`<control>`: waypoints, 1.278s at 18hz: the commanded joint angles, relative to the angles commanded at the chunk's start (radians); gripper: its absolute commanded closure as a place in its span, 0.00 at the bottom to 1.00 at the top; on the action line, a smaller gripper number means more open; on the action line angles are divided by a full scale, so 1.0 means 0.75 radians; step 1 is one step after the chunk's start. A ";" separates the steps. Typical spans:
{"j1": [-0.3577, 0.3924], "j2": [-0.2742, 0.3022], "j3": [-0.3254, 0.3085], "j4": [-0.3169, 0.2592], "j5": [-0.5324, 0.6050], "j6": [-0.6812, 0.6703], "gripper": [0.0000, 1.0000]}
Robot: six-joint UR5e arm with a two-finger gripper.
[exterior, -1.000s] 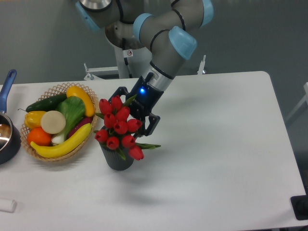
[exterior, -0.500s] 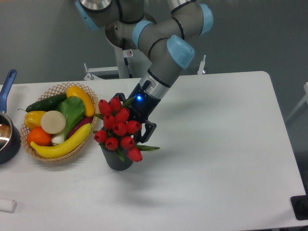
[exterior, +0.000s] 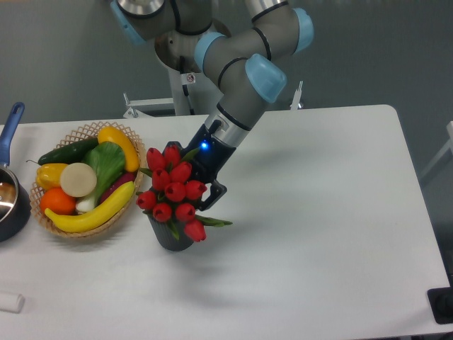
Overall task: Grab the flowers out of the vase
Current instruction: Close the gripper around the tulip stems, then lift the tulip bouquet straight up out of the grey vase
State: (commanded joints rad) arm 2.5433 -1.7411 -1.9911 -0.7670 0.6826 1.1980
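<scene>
The flowers (exterior: 172,190), a bunch of red tulips with green leaves, stand in the small dark grey vase (exterior: 172,238) on the white table, just right of the wicker basket. My gripper (exterior: 195,183) reaches down from the upper right, right behind the bunch. Its jaws look open and straddle the blooms. One dark finger (exterior: 217,190) shows at the bunch's right side. The other finger is hidden behind the tulips. The stems are hidden by the blooms and the vase.
A wicker basket (exterior: 85,132) of fruit and vegetables sits left of the vase. A dark pot with a blue handle (exterior: 10,127) is at the left edge. A small white object (exterior: 10,302) lies at the front left. The table (exterior: 318,212) extends to the right.
My gripper has moved down and left, deeper into the bunch. The tulips have shifted slightly down and left, and the vase has leaned a little.
</scene>
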 joint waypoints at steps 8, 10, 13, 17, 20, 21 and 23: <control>0.008 0.002 -0.004 0.000 -0.002 -0.006 0.55; 0.008 0.002 -0.004 0.000 -0.002 -0.006 0.55; 0.008 0.004 -0.004 0.000 -0.004 -0.008 0.56; 0.014 0.008 0.000 0.000 -0.039 -0.010 0.56; 0.020 0.029 0.004 0.000 -0.078 -0.022 0.56; 0.020 0.039 0.006 0.000 -0.082 -0.049 0.56; 0.022 0.071 0.014 0.000 -0.084 -0.096 0.56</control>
State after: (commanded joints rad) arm 2.5602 -1.6875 -1.9804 -0.7670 0.6197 1.1261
